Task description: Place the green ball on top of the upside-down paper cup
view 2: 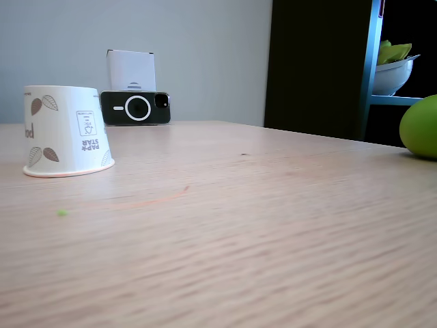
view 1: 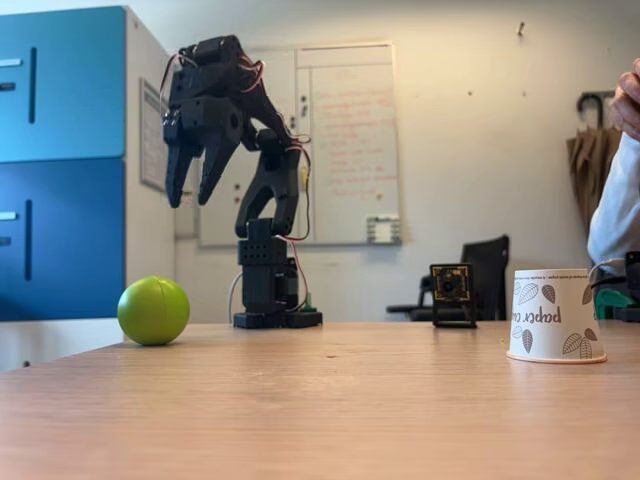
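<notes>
In a fixed view the green ball (view 2: pixel 421 128) was cut off by the right edge; the upside-down paper cup (view 2: pixel 65 130) hid a phone's (view 2: pixel 136 108) left end; whiteboard (view 1: pixel 345 140) writing was unreadable

Lime-green ball (view 1: pixel 153 311); white paper cup (view 1: pixel 555 315), brown leaves; black end effector (view 1: pixel 194 197).

Fixed view at tabletop (view 1: pixel 320 410) height, facing the arm's base and far wall, ball left, cup right, another fixed view lower and nearer, facing opposite across the tabletop, shared: upside-down paper cup (view 2: pixel 63 130), green ball (view 2: pixel 420 128)
</notes>
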You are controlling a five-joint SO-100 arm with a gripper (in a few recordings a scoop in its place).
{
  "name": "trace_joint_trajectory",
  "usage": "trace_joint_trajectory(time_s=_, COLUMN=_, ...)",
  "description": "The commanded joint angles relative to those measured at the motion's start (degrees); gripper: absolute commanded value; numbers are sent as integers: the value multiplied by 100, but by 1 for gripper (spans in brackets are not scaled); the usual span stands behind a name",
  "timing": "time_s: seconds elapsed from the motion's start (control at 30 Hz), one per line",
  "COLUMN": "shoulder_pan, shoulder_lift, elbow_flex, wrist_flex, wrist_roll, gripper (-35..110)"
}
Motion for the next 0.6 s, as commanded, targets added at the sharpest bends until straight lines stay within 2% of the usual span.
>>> trace_joint_trajectory(time_s=0.0, shoulder_pan=-105, shoulder_lift=-149, elbow_flex=167, wrist_flex=-387, wrist_roll=35, gripper=33)
trace_joint_trajectory(time_s=0.23, shoulder_pan=-325, shoulder_lift=-598, elbow_flex=457, wrist_flex=-1204, wrist_roll=35, gripper=48)
trace_joint_trajectory(time_s=0.57, shoulder_pan=-360, shoulder_lift=-1266, elbow_flex=861, wrist_flex=-1925, wrist_roll=26, gripper=49)
